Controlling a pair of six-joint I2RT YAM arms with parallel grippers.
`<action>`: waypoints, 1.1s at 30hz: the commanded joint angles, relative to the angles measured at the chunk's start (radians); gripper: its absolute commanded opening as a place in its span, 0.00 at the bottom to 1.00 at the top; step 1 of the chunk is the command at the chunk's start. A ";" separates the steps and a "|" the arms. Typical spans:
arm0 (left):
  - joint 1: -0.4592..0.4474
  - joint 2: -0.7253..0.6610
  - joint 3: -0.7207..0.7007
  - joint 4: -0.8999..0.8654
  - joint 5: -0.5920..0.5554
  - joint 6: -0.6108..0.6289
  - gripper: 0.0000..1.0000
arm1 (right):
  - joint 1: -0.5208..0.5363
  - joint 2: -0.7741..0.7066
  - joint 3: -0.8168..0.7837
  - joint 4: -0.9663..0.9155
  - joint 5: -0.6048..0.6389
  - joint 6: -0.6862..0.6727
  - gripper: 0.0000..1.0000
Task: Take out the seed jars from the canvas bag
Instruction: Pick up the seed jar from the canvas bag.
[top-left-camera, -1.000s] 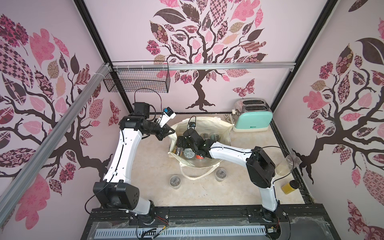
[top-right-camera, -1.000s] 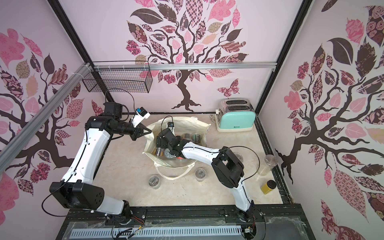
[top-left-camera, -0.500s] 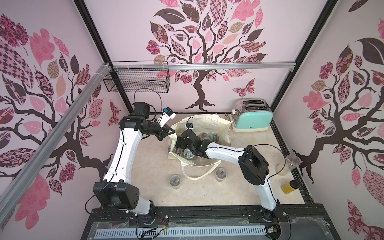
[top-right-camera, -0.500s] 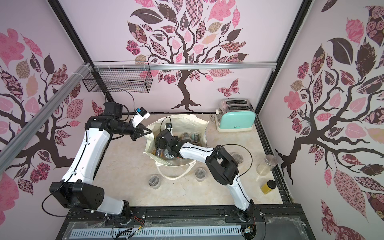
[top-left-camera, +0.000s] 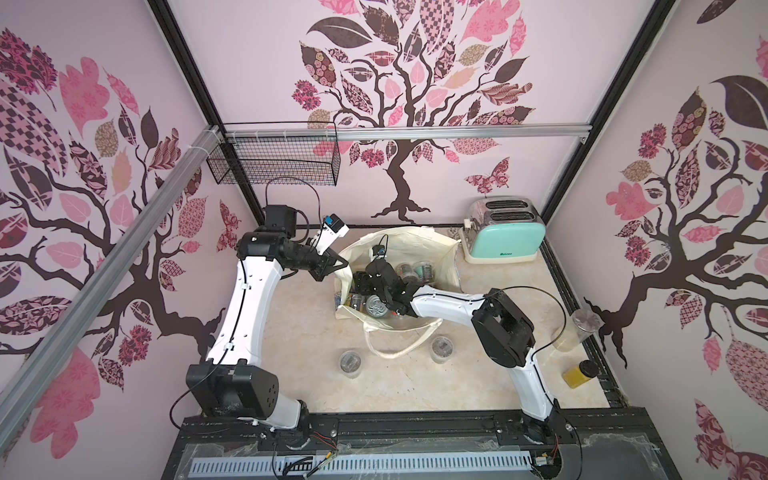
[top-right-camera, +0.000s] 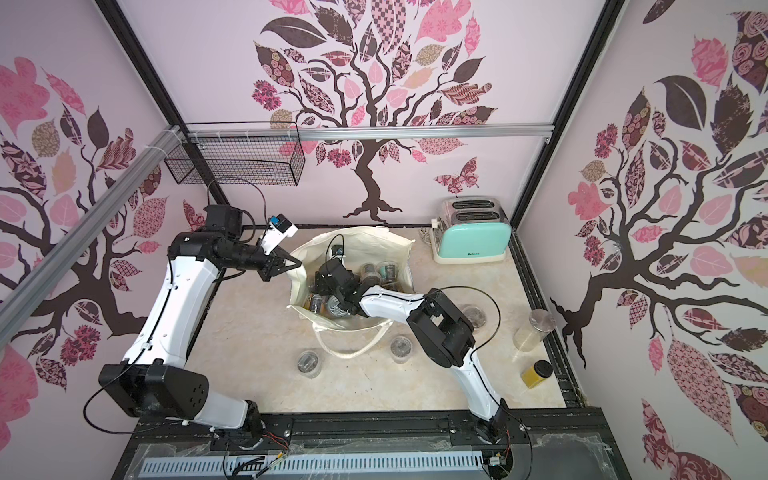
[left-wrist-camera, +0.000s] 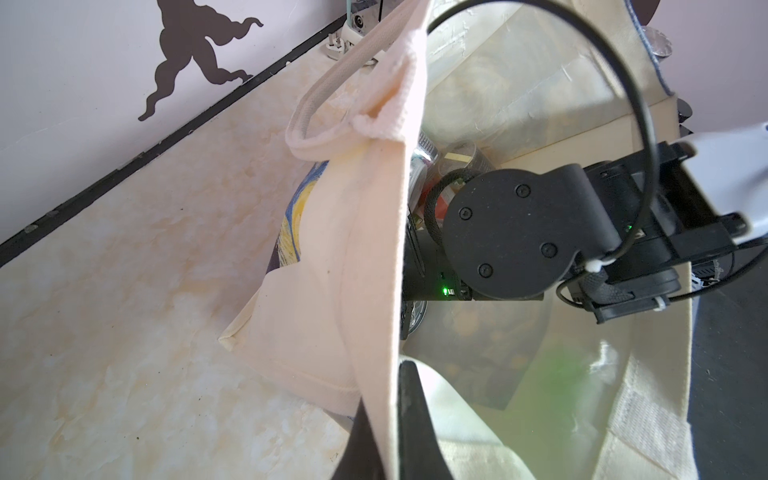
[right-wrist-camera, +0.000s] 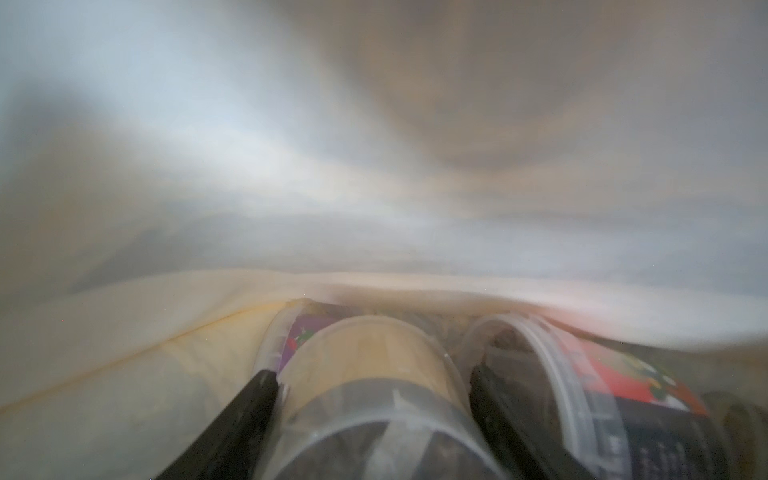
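The cream canvas bag (top-left-camera: 415, 245) (top-right-camera: 361, 243) stands open mid-table. My left gripper (top-left-camera: 343, 266) (left-wrist-camera: 386, 386) is shut on its rim, one finger on each side of the cloth. My right gripper (top-left-camera: 361, 291) (right-wrist-camera: 372, 372) reaches deep inside the bag, its fingers pressed on both sides of a clear seed jar (right-wrist-camera: 365, 357) lying on its side. A red-labelled jar (right-wrist-camera: 602, 374) lies beside it. Several more jars (top-left-camera: 405, 270) sit in the bag. Two jars (top-left-camera: 351, 360) (top-left-camera: 441, 348) stand on the table in front, and a third jar (top-right-camera: 473, 316) shows beside the right arm.
A mint toaster (top-left-camera: 505, 235) stands at the back right. A tall clear container (top-left-camera: 579, 330) and a yellow-filled jar (top-left-camera: 579, 374) sit by the right wall. A black wire basket (top-left-camera: 274, 160) hangs on the back wall. The bag's strap (top-left-camera: 399, 349) loops onto the table.
My right gripper has pushed further into the bag toward its left side, and its jaws have narrowed onto a jar. The left arm has stayed still, holding the rim.
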 joint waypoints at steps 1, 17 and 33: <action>0.014 -0.022 0.022 0.007 0.073 0.002 0.00 | -0.021 -0.055 -0.030 0.045 0.016 0.004 0.71; 0.025 -0.018 0.001 -0.012 0.055 0.062 0.00 | -0.046 -0.337 -0.254 0.109 -0.098 0.115 0.63; 0.024 0.016 -0.001 0.081 -0.009 -0.056 0.00 | -0.064 -0.541 -0.275 0.067 -0.228 0.104 0.65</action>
